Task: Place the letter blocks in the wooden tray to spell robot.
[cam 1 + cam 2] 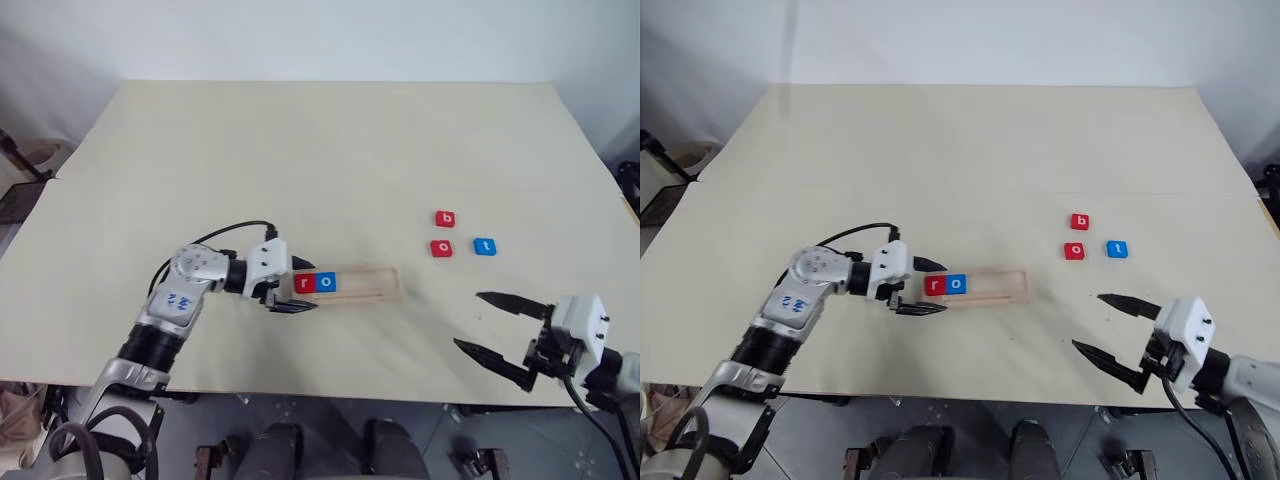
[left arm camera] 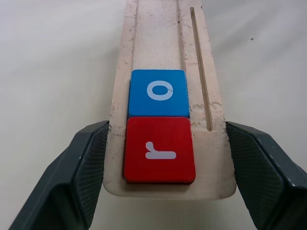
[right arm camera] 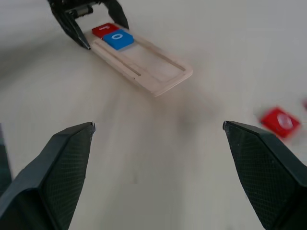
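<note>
Right gripper (image 1: 497, 332) sits lower right of the head view, jaws spread wide, holding nothing. Left gripper (image 1: 296, 285) is at the left end of the wooden tray (image 1: 385, 283), one finger on each side of it, jaws apart; whether the pads touch the rim, cannot tell. Tray lies centre frame, long axis left-right. Red r block (image 1: 305, 282) and blue o block (image 1: 326, 282) fill its left end, touching each other. Remaining blocks lie loose right of centre: red b block (image 1: 445, 219), red o block (image 1: 441, 248), blue t block (image 1: 485, 246). Red b is probably next; it lies up and slightly left of the right jaws, clearly the nearer arm.
</note>
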`<action>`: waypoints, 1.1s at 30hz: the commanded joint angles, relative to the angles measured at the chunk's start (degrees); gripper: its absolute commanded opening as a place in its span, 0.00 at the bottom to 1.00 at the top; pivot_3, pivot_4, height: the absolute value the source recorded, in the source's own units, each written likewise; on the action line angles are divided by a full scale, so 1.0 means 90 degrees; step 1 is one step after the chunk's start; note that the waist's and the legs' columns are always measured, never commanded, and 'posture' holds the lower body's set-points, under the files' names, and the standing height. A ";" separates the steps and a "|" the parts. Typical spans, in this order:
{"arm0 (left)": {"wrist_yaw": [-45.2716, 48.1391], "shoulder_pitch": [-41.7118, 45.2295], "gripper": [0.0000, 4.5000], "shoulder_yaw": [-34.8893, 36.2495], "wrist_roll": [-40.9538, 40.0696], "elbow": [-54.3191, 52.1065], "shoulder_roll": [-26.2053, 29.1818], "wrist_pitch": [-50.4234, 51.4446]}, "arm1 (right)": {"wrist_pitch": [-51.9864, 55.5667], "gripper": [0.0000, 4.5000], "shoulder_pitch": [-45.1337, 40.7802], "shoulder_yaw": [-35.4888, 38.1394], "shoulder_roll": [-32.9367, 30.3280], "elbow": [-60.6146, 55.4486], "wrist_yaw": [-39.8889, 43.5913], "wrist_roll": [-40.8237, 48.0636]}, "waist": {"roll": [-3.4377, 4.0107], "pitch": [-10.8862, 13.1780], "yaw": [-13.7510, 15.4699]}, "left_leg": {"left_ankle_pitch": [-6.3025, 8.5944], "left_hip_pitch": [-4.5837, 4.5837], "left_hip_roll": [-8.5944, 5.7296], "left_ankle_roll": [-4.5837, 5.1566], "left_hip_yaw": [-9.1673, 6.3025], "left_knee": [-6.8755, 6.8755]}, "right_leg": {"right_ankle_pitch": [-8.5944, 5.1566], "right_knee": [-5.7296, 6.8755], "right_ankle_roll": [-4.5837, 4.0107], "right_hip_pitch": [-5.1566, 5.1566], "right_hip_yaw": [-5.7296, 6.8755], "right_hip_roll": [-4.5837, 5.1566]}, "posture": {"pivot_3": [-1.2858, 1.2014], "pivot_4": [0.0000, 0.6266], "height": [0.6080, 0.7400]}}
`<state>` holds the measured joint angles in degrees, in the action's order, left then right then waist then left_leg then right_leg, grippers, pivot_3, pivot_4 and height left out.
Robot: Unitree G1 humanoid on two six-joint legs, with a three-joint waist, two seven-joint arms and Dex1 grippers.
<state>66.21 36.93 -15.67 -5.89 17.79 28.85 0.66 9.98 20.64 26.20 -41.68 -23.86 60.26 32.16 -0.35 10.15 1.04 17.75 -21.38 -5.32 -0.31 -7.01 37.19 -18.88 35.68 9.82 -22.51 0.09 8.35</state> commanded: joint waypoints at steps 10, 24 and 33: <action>0.0051 0.0651 0.76 -0.0406 0.0549 0.1198 -0.0794 -0.0590 | -0.0226 1.00 0.1169 0.0442 0.0619 -0.1059 -0.0600 0.0046 | -0.0008 0.0005 0.0061 | 0.0002 0.0004 0.0003 0.0005 0.0002 0.0010 | 0.0004 0.0001 0.0008 0.0005 -0.0017 0.0002 | 0.52 0.24 1.00; 0.0228 0.0883 0.99 -0.0014 0.0227 0.1581 -0.0849 -0.0639 | -0.0046 1.00 0.0880 0.0356 0.0610 -0.0925 -0.0732 0.0211 | -0.0011 0.0006 0.0051 | -0.0002 0.0005 0.0003 0.0011 0.0000 0.0013 | 0.0007 0.0008 0.0013 0.0005 -0.0017 0.0007 | 0.52 0.24 1.00; 0.0744 -0.0293 0.99 0.1600 -0.1212 0.0704 0.0084 -0.0864 | -0.0324 1.00 0.1009 0.1285 0.1060 -0.0325 -0.1216 0.0293 | -0.0008 0.0005 -0.0008 | -0.0002 0.0010 0.0016 0.0010 0.0001 -0.0001 | 0.0006 0.0012 0.0012 -0.0004 -0.0026 0.0008 | 0.52 0.24 1.00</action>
<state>72.08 34.95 -3.90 -13.83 26.94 28.86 -6.31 8.88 29.51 35.81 -32.75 -27.01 49.51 34.89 -0.42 10.20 0.97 17.74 -21.29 -5.18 -0.22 -7.02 37.17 -18.82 35.78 9.93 -22.54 -0.14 8.43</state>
